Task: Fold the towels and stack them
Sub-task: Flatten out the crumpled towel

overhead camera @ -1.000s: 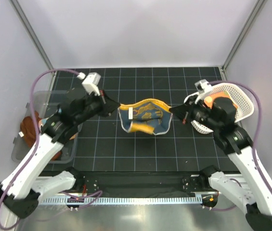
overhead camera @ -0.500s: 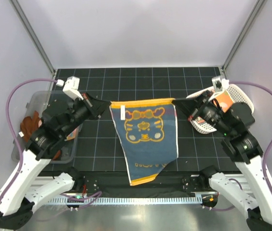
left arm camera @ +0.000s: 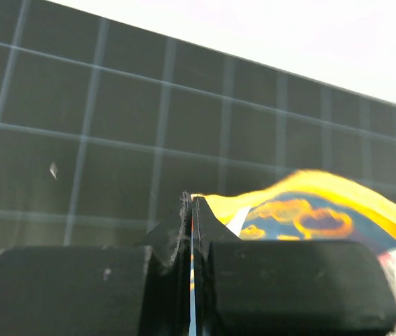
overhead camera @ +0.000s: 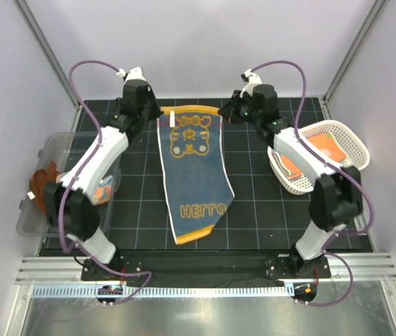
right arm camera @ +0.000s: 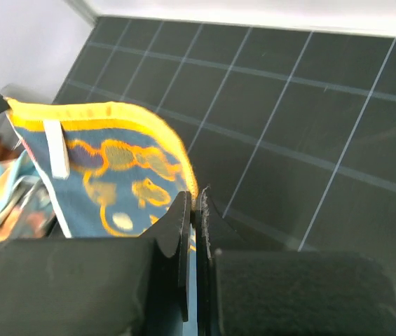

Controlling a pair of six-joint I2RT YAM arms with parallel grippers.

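Blue towel, yellow-bordered, with a cartoon face and yellow lettering, is held by its two far corners and spread lengthwise over the black gridded mat. Left gripper is clamped on the left corner. Right gripper is clamped on the right corner.

The blue cloth towel with an orange border and cartoon face runs down the middle of the black gridded worktop, from far to near. Its far edge spans the two hands: the left hand pinches the left corner and the right hand the right. To its right stands the white perforated plastic basket — orange towels inside. At the worktop's left edge sits the clear plastic bin — a rust-brown cloth in it.
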